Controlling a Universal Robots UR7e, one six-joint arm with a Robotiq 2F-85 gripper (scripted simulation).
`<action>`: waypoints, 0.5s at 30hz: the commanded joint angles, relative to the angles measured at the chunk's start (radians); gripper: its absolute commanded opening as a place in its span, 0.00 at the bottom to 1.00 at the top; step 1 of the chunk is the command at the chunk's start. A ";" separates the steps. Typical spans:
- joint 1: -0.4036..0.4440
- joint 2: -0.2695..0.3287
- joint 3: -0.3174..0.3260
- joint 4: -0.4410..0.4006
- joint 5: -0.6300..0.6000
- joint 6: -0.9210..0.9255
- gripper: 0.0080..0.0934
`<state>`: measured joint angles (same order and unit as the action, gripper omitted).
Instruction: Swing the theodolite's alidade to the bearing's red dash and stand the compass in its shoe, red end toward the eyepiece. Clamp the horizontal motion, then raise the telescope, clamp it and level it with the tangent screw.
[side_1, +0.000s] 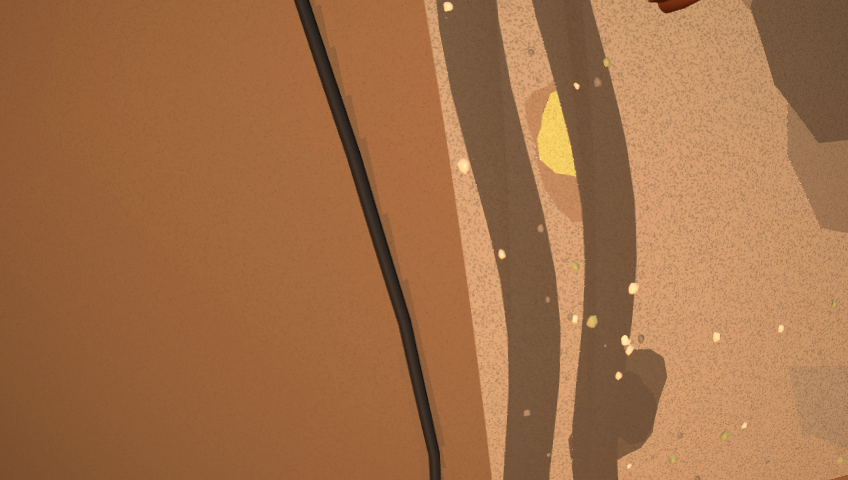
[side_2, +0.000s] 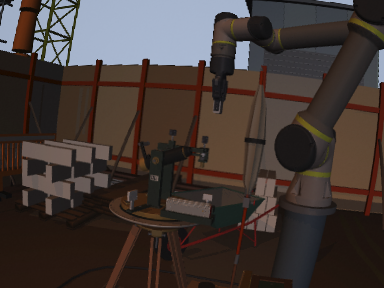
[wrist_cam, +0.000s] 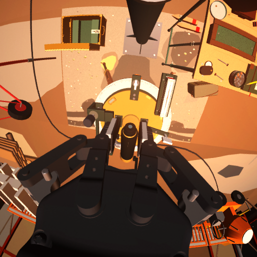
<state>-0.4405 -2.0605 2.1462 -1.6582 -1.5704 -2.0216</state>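
Note:
My gripper (side_2: 216, 107) hangs high above the theodolite (side_2: 162, 175), well clear of its telescope (wrist_cam: 128, 143), which the wrist camera shows straight below between the fingers. The gripper (wrist_cam: 127, 133) is partly closed and holds nothing. The theodolite stands on a round plate (wrist_cam: 132, 105) atop a tripod, its green standard upright and the telescope pointing roughly level to the right in the second side camera. The long trough compass (wrist_cam: 165, 95) lies on the right part of the plate, and a slotted shoe (wrist_cam: 135, 87) sits at the plate's far edge.
A yellow field table (wrist_cam: 231, 47) with instruments lies right of the tripod, and an open green case (wrist_cam: 83, 31) lies at the far left. A black cable (side_1: 369, 226) snakes over the ground. Grey blocks (side_2: 62, 172) are stacked to the left, and my arm's base (side_2: 305, 235) stands to the right.

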 joint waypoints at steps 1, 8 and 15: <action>0.005 0.002 0.006 -0.006 0.000 0.000 0.30; 0.003 0.035 0.150 -0.180 0.000 -0.002 0.30; 0.002 0.213 0.370 -0.578 0.000 -0.003 0.30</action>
<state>-0.4386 -1.8480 2.5224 -2.2431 -1.5708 -2.0244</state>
